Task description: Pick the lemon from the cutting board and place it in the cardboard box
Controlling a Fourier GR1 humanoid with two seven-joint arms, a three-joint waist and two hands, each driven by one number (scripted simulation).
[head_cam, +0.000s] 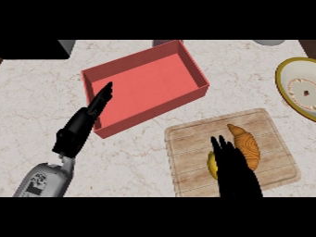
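A yellow lemon (pixel 213 165) lies on the wooden cutting board (pixel 187 139) at the lower right, mostly hidden under my right hand (pixel 234 169). That hand reaches over the board with straight fingers pointing away, covering the lemon's right side. A brown croissant (pixel 248 144) lies just right of the fingers. The red open box (pixel 147 85) stands at the upper middle, empty inside. My left hand (pixel 85 122) is open, fingers straight, their tips over the box's left wall.
A yellow-rimmed plate (pixel 309 90) with a patterned centre sits at the right edge. A dark block (pixel 27 48) occupies the top left corner. Pale objects (pixel 269 42) show at the counter's far edge.
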